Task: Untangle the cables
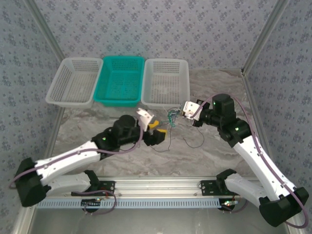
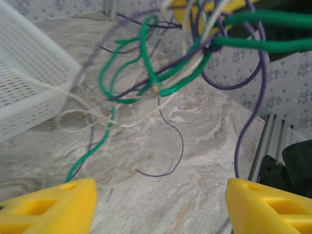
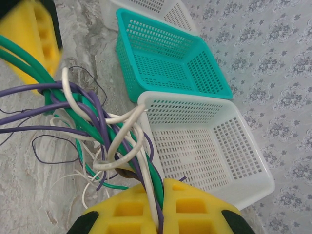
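2 grippers over marble table [image 1: 195,163]. My right gripper [image 3: 158,204]: jaws closed on cables [image 3: 22,58], green, purple and white strands pinched together, bundle raised above table. My left gripper [image 2: 161,204]: jaws spread wide, nothing between them, tangle hanging at 12 o'clock in its wrist view. Top view: tangle mid-table, left gripper at its 8 o'clock, right gripper at its 2 o'clock. Thin dark strand [image 2: 182,146] curls loose on table. 3 baskets in row at 12 o'clock edge: left white basket [image 1: 73,83], teal basket [image 1: 119,83], right white basket [image 1: 165,83].
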You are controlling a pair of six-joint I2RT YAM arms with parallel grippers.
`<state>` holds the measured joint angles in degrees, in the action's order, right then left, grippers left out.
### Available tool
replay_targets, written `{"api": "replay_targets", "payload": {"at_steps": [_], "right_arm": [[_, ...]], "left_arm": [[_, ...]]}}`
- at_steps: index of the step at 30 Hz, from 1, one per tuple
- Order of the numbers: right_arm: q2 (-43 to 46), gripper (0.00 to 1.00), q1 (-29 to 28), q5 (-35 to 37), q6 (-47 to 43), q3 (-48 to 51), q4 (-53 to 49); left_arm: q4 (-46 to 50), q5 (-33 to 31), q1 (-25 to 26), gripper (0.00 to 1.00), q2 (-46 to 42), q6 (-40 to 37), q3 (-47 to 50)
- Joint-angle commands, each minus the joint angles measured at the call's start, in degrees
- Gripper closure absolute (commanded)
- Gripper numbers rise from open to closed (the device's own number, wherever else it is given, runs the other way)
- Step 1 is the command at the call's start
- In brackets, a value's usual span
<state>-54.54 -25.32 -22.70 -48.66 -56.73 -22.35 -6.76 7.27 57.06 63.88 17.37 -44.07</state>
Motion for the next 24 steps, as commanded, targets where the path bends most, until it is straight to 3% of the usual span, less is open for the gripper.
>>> {"api": "replay_targets", "payload": {"at_steps": [1,6,12,16,20,23,24], "right_arm": [[-0.48,1.0,-0.82,0.89,1.91,-0.84,1.71],[-0.7,1.0,-1.38,1.25,2.61,-0.41,2.31],[-0.96,1.0,-1.44,4.06,3.12,-0.11,3.82],[-1.4,1.0,-1.46,4.81,3.65,-0.14,4.72],[-1.9,1.0,-1.78,4.8,4.51,-0.41,5.46],[-1.87,1.0,-2.17,5.62,4.92,-0.37,5.8],[-1.75,1.0,-2.3,5.92,4.94,-0.4,5.74]], "left_arm": [[-11.77,0.04,2.06,0.3,3.83,-1.11,-3.75],[-16.22,-2.6,2.47,0.3,6.0,0.63,-3.22],[-14.1,5.91,2.46,0.28,5.05,-1.47,-4.32],[-13.05,1.69,2.38,0.27,0.55,-0.61,-1.2],[-10.17,0.12,2.49,0.27,2.84,-0.21,-3.84],[-13.41,0.39,2.44,0.32,5.94,2.58,-4.74],[-13.58,-1.11,2.45,0.38,6.95,3.88,-5.26]]}}
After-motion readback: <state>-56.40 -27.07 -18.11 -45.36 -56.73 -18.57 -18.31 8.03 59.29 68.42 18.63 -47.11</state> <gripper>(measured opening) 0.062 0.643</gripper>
